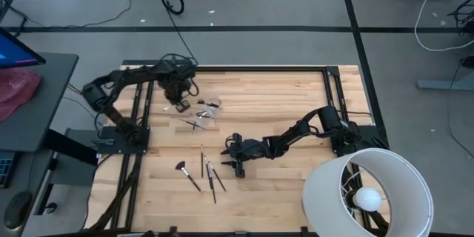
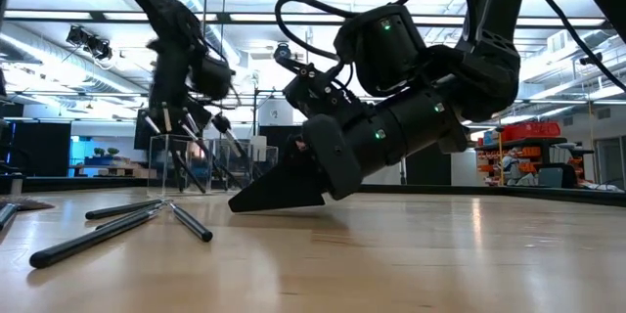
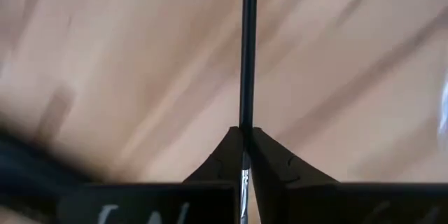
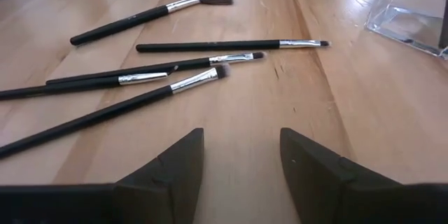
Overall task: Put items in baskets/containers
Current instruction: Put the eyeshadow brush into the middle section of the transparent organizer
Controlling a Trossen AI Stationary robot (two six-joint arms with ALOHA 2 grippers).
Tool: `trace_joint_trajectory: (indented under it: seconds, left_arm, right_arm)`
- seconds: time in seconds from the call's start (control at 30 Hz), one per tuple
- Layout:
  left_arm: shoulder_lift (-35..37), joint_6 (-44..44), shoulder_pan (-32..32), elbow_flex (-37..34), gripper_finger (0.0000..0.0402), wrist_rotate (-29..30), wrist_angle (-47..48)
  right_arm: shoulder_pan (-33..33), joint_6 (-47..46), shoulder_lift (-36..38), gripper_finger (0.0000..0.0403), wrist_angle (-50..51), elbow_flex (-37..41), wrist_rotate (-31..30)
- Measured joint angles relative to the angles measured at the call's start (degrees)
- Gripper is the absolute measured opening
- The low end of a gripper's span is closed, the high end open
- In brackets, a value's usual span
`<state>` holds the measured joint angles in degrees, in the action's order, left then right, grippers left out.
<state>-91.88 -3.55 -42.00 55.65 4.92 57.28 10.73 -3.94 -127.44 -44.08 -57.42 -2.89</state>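
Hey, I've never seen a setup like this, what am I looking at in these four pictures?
Two dark robot arms work at a wooden table, sorting makeup brushes into a clear box. One picture looks straight down from above, one looks level across the tabletop, and two come from cameras on the arms' wrists. The left claw is shut on one thin brush near the box. The right claw is open and low over the table, facing loose brushes, among them a fan brush. The white lampshade in the corner is not part of the job.
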Motion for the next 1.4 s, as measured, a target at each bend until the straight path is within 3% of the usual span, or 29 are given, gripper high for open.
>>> trace_joint_trajectory:
  seconds: [0.17, 0.3, 0.47, 0.63, 0.87, 1.1, 1.4]
  left_arm:
    - [8.87, 2.76, 1.76, 3.66, 0.0015, 1.38, 10.85]
    - [14.27, 6.20, 5.42, 10.56, 0.0015, 6.66, 19.86]
    - [15.60, 13.05, 14.42, 19.60, 0.0013, 2.59, 27.89]
    - [12.22, 20.23, 25.02, 22.62, 0.0013, -2.98, 32.51]
    - [2.35, 21.22, 33.88, 22.82, 0.0013, -7.38, 32.90]
    - [-5.76, 19.51, 33.87, 22.84, 0.0020, -10.81, 32.71]
    - [-7.62, 18.99, 30.23, 22.89, 0.0019, -13.85, 32.76]
  right_arm:
    - [-0.13, 2.42, -0.11, 0.0189, -1.67, 0.08, -0.03]
    - [-0.71, 4.54, -0.11, 0.0189, -3.25, 0.08, -0.15]
    - [-1.95, 5.94, -0.11, 0.0189, -4.15, 0.08, -0.48]
    - [-2.85, 5.40, -0.11, 0.0189, -4.19, 0.08, -0.52]
    - [-2.87, 5.94, -0.11, 0.0189, -4.54, 0.08, -0.54]
    - [-2.85, 5.94, -0.11, 0.0189, -4.58, 0.08, -0.58]
    - [-2.85, 5.94, -0.11, 0.0189, -4.33, 0.08, -0.58]
